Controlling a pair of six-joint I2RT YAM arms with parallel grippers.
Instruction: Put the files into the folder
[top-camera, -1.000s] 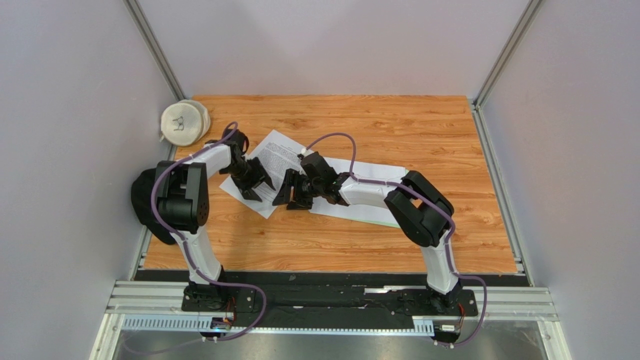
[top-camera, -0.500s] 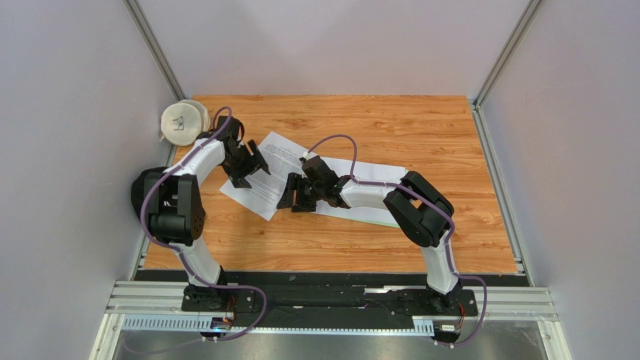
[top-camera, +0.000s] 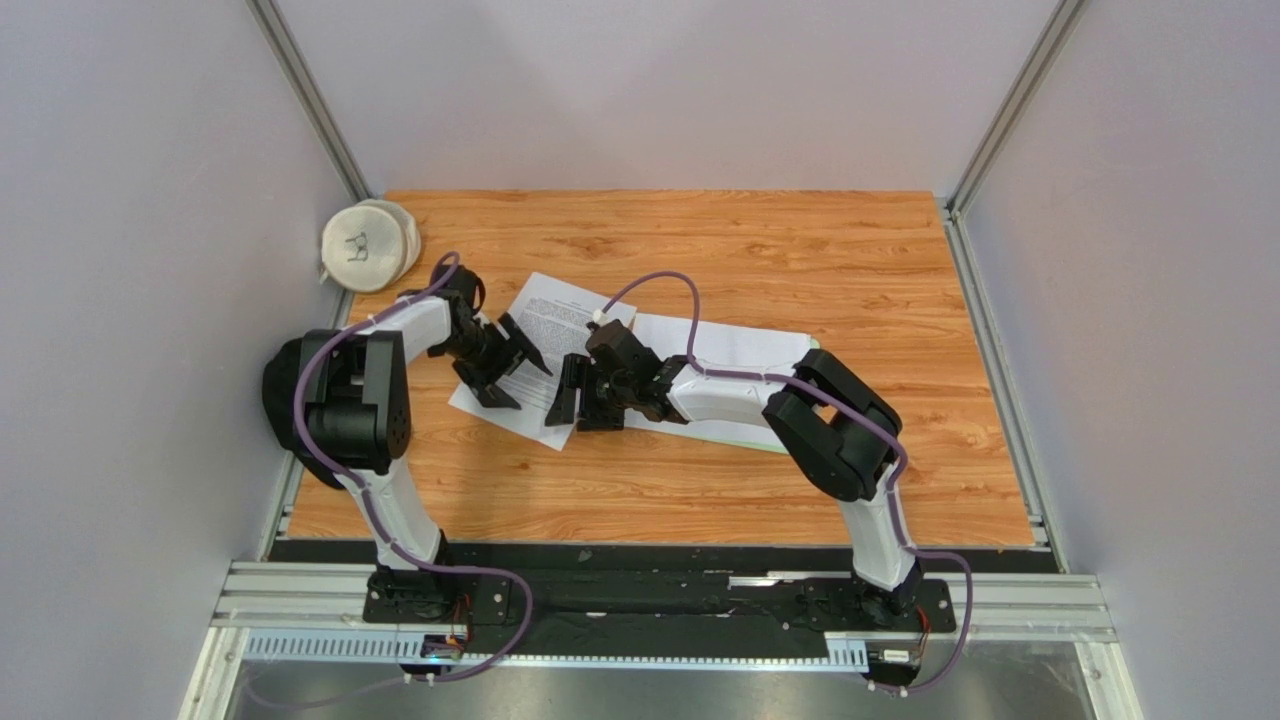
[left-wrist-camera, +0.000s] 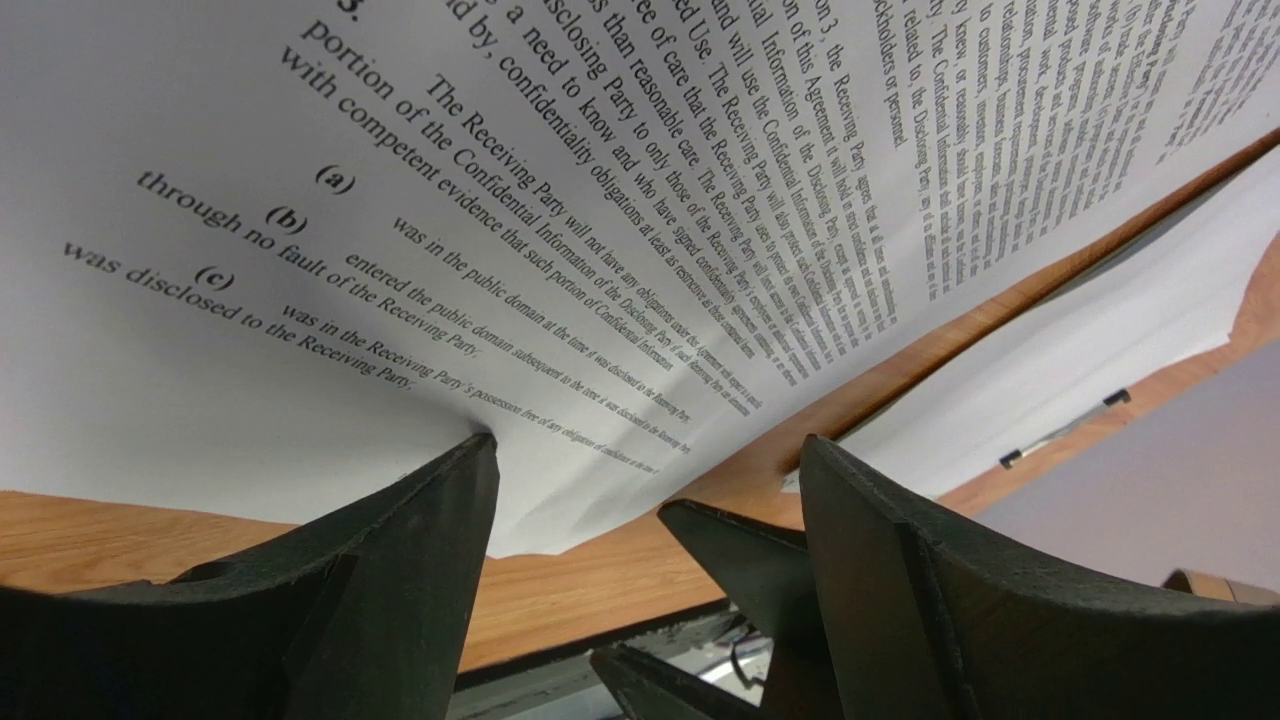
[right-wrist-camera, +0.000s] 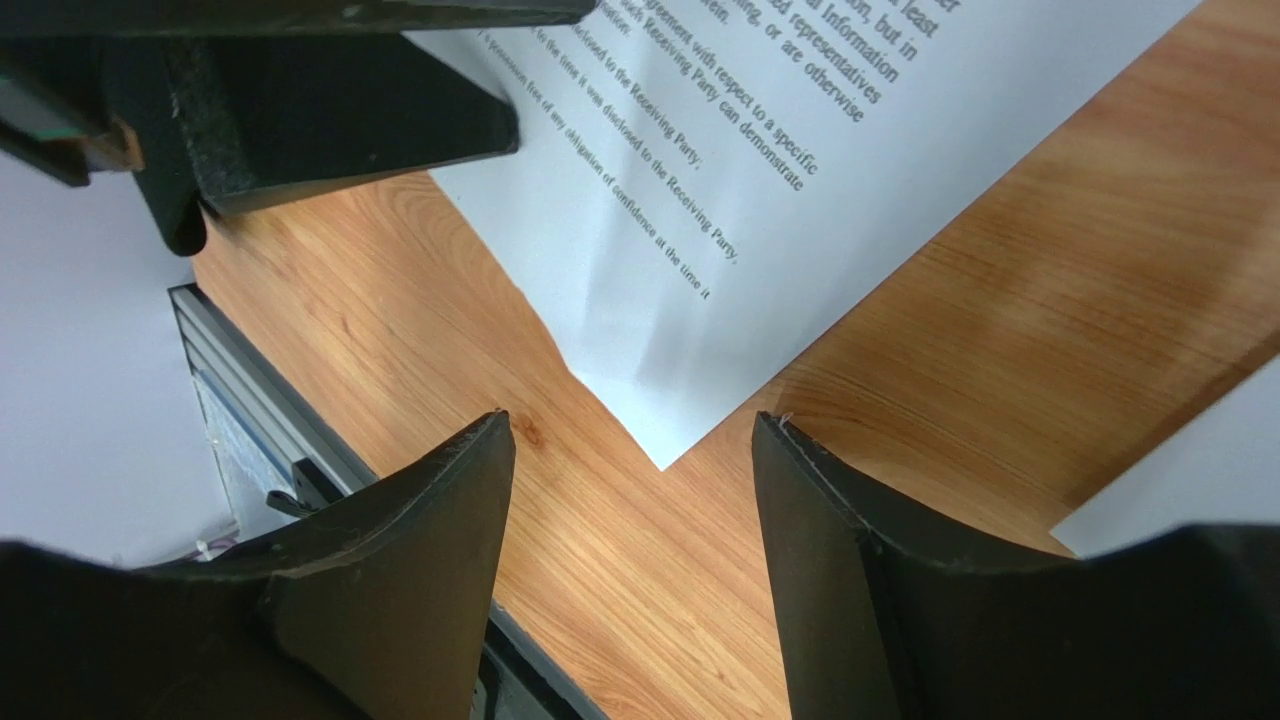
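White files (top-camera: 564, 317): long axis diagonal, near-left to far-right.

white printed paper sheet (top-camera: 535, 333): flat, askew, bench (top-camera: 842, 255) left-centre | pale green flat clipboard (top-camera: 751, 440): to its right, under second white sheet (top-camera: 751, 348)

Printed sheet (top-camera: 559, 308) left of folder (top-camera: 739, 437), both on table (top-camera: 812, 255)

The left tool (top-camera: 508, 378), which had swung toward the upper left of the frame half a second earlier, came back down over the lower-left edge of the white printed paper sheet (top-camera: 568, 312). That sheet slid slightly toward the lower right on the wooden worktop (top-camera: 781, 240). The right tool (top-camera: 583, 402) edged a little left, its elbow following.
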